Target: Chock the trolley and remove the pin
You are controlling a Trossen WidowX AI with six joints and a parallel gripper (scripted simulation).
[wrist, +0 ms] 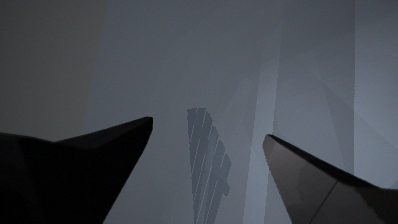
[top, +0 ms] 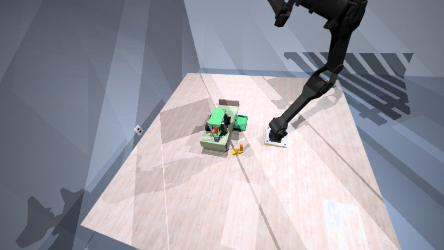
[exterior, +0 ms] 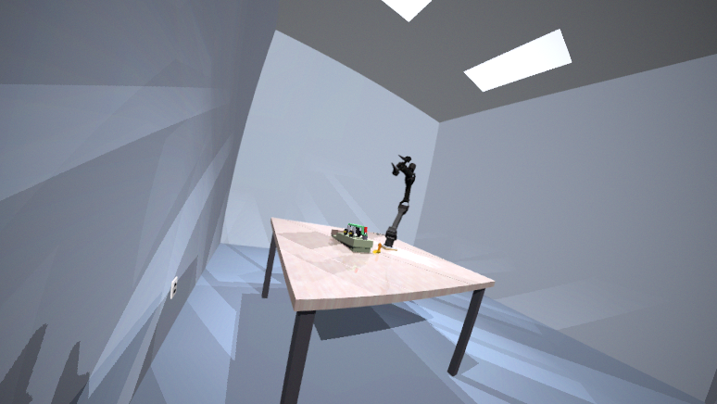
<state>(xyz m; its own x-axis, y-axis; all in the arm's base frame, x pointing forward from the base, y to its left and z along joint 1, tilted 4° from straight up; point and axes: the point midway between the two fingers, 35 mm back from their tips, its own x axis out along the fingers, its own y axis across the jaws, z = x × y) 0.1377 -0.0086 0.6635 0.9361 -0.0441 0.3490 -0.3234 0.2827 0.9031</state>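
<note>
Green-topped trolley with black wheels (top: 217, 117) (exterior: 358, 228) on pale green ramp (top: 214, 145) (exterior: 362, 244), red-headed stop pin (top: 215, 131) (exterior: 365, 230) at its end; yellow chock with orange handle (top: 237, 151) (exterior: 378, 248) on table beside ramp. Top view shows green tray (top: 241, 122), hidden in exterior. Wrist view shows black gripper (exterior: 396, 161) (wrist: 209, 131) spread open, nothing between fingers.

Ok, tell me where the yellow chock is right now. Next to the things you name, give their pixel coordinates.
In the top view, the yellow chock (top: 236, 151) (exterior: 377, 250) lies on the table, just right of the ramp's (top: 213, 145) (exterior: 362, 245) near end.
</note>
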